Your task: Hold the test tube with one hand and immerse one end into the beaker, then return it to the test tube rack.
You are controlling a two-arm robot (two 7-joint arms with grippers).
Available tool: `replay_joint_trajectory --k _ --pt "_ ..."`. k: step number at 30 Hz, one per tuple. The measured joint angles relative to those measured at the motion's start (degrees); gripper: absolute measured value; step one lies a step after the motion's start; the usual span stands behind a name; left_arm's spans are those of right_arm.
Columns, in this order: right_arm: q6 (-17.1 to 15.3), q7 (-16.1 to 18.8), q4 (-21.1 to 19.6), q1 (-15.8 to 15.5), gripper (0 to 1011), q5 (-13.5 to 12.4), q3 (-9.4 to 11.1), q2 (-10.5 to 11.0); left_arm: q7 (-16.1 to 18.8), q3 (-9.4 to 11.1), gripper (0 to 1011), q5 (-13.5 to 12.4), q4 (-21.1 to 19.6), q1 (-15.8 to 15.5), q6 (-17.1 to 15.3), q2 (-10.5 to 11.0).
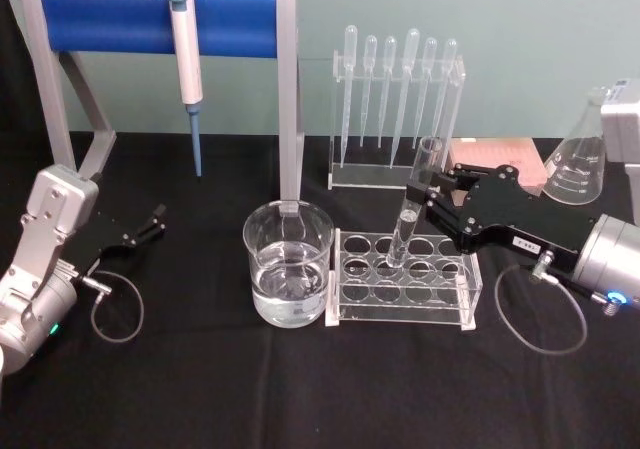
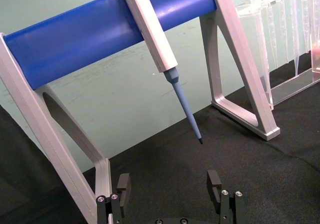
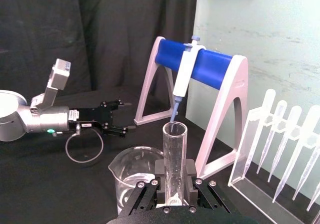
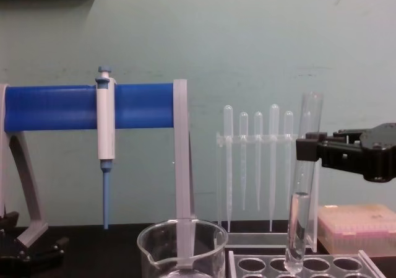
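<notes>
The right pincer (image 1: 428,195) is clamped on the tube (image 1: 412,209), whose round bottom sits at a rack (image 1: 400,287) hole just beside the beaker (image 1: 288,264). Judging by that, the dip seems done and the return under way. The left pincer (image 1: 152,222) idles apart, well away.

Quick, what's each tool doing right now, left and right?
Left tool: open, empty, parked near the pipettor stand.
Right tool: closed on the test tube, upright over the rack.

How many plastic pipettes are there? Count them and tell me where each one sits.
6. The pipettes hang side by side in the clear stand at the back, behind the tube rack. In the chest view the test tube may hide one.
</notes>
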State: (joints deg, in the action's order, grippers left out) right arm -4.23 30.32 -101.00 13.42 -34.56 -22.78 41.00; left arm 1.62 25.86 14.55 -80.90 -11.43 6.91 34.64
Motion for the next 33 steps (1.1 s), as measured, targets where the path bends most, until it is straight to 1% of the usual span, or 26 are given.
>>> replay_joint_trajectory --k 13,15,33 --pt "-0.3 -0.5 1.8 0.1 238 1.8 -0.5 -2.5 0.0 0.0 1000 0.0 0.0 0.0 0.0 0.0" --pt "-0.3 -0.5 1.9 0.1 238 1.9 -0.5 -2.6 0.0 0.0 1000 0.0 0.0 0.0 0.0 0.0" --pt "1.3 -0.1 6.0 -0.7 238 4.1 -1.2 -4.9 0.0 0.0 1000 0.0 0.0 0.0 0.0 0.0"
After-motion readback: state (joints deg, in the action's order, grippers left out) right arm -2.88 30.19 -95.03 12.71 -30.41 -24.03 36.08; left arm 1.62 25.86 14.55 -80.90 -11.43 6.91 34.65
